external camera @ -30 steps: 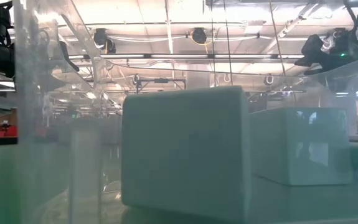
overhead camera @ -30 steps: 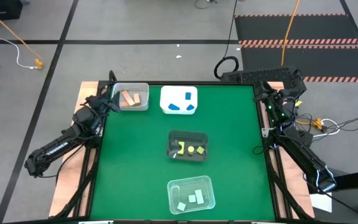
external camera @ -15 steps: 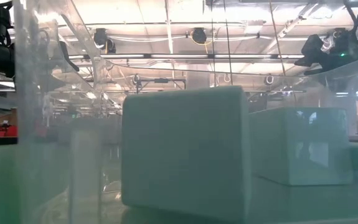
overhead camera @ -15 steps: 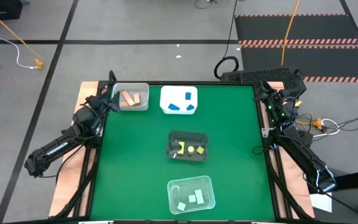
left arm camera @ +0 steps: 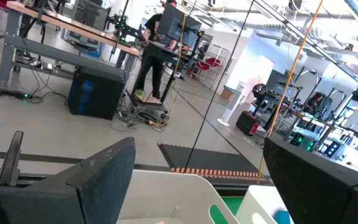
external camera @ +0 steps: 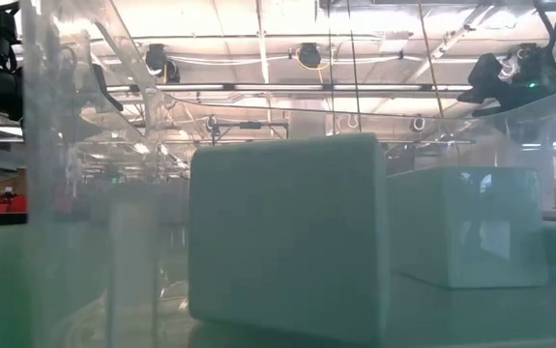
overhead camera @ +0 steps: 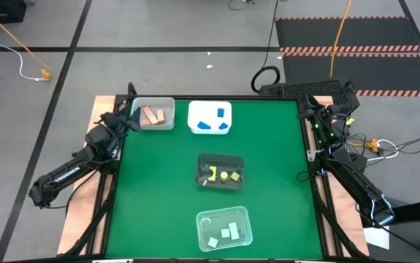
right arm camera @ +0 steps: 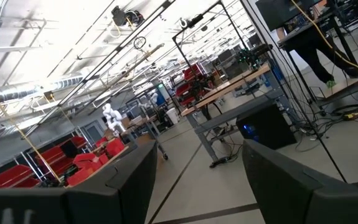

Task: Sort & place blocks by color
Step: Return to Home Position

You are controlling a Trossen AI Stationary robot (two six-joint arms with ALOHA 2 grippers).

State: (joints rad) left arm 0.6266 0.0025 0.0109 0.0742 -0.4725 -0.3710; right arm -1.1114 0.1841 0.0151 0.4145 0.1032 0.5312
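Blocks (overhead camera: pixel 223 175) rest sorted by colour: yellow-green in the black bin (overhead camera: pixel 200 169), blue blocks (overhead camera: pixel 211 124) in the white bin (overhead camera: pixel 198 110) just beyond it, tan blocks (overhead camera: pixel 151 115) in a clear bin (overhead camera: pixel 172 121) beyond-left of it, mint blocks (overhead camera: pixel 226 234) in a second clear bin (overhead camera: pixel 203 218) nearer than it. Left gripper (left arm camera: pixel 200 149) and right gripper (right arm camera: pixel 198 147) flank it well apart, fingers (left arm camera: pixel 104 177) wide and empty, apparently parked since nothing lies loose.
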